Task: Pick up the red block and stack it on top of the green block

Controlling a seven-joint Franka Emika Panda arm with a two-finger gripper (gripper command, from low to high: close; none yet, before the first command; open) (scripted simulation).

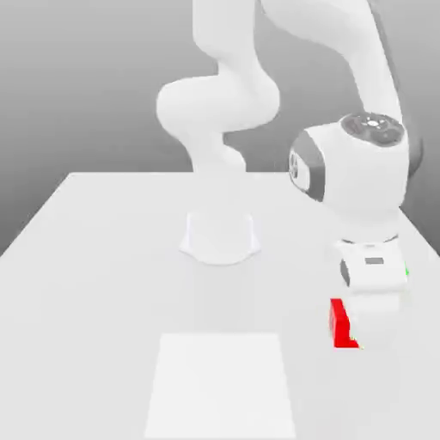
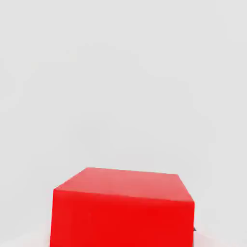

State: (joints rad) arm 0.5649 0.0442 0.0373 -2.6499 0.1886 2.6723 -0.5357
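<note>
Exterior view shows our gripper pinching the red block near the desk's right edge, a green sliver peeking behind the hand. We judge the block light, rigid, smooth; opposite flat faces grip best.

The red block, a plain smooth cube, sits just below a sliver of green block.

Arm: my links are smooth, rounded, white.
Wrist: grey joint bands, dark grey cap.
Base: my white round pedestal.
</note>
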